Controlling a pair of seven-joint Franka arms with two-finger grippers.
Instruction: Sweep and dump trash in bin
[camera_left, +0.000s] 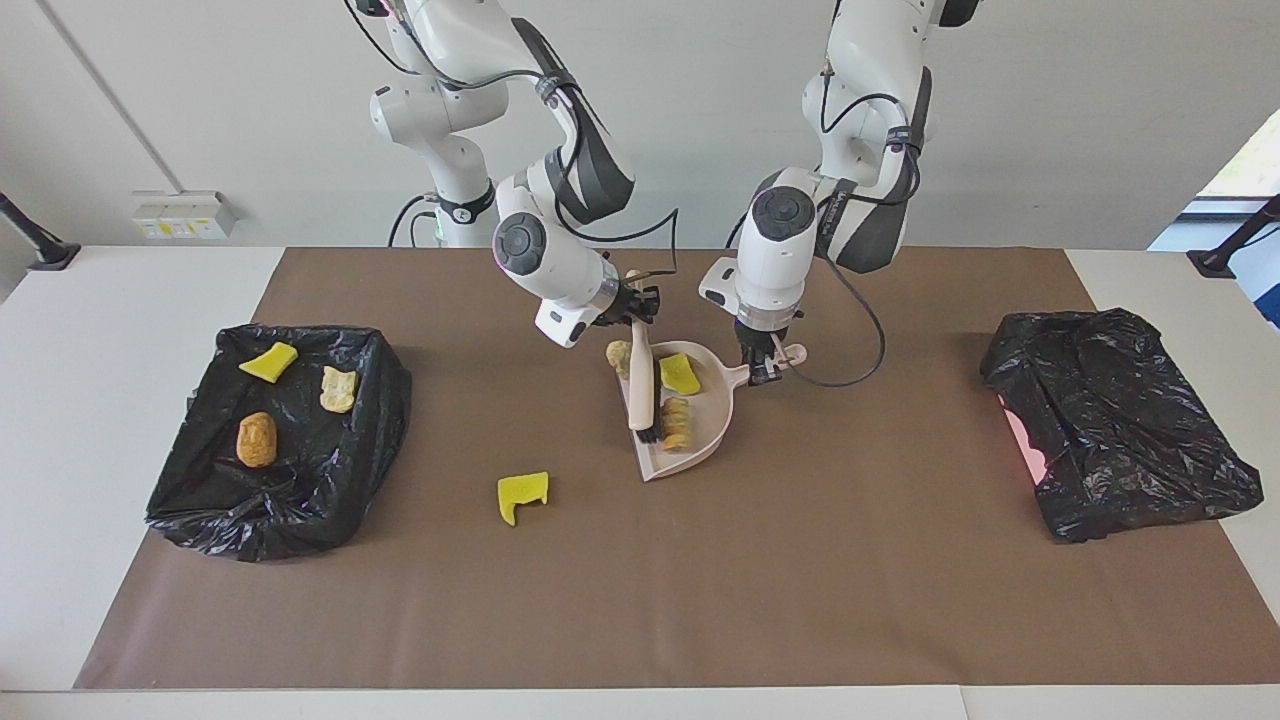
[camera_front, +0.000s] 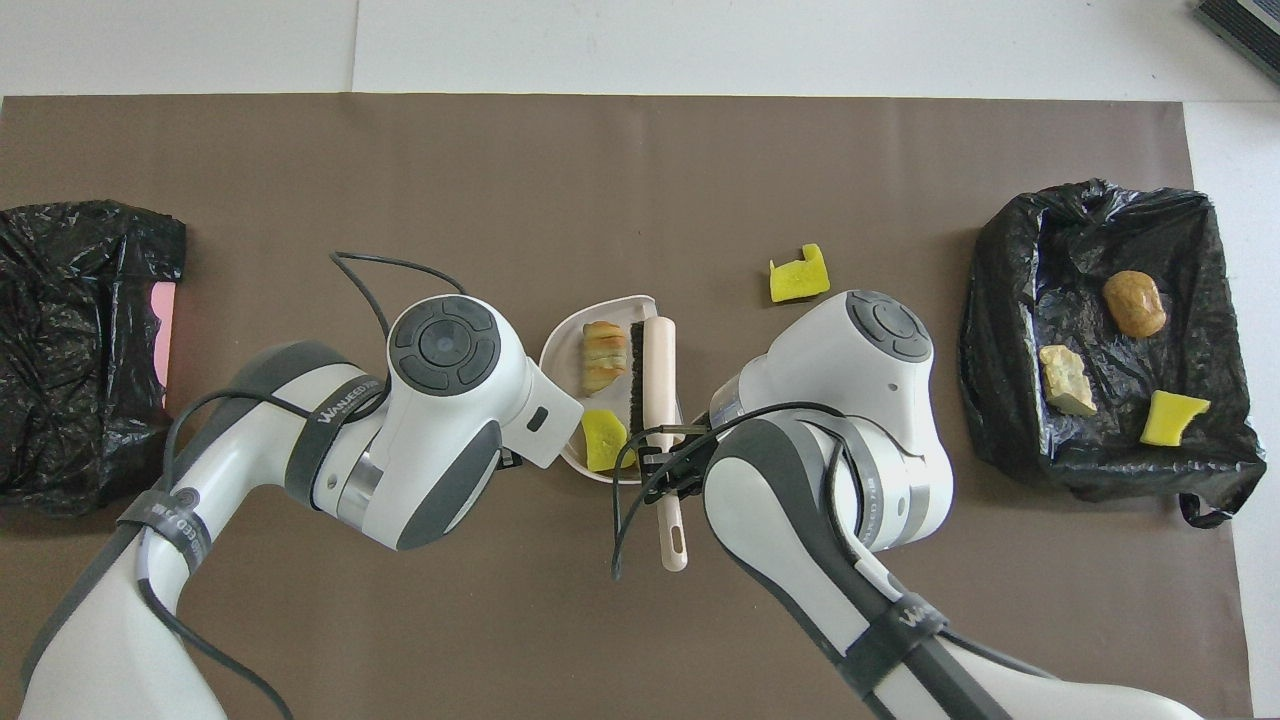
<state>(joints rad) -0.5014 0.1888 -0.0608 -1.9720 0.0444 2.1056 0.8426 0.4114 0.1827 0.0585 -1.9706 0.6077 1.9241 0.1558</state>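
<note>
At mid-table, the right gripper (camera_left: 632, 305) clamps the brush (camera_left: 643, 385) over the dustpan (camera_left: 705, 425), whose handle the left gripper (camera_left: 765, 372) grips; trash pieces (camera_left: 678, 420) lie inside.

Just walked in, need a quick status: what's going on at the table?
Sweep-up in progress. The right pincer holds the brush, its bristles at the dustpan's mouth. The left pincer holds the beige dustpan by its handle. A yellow piece and a tan chunk lie in the pan; another chunk sits at its edge beside the brush. One yellow wedge lies on the mat, unswept. Three pieces lie in the open black-lined bin at the right arm's end.
</note>
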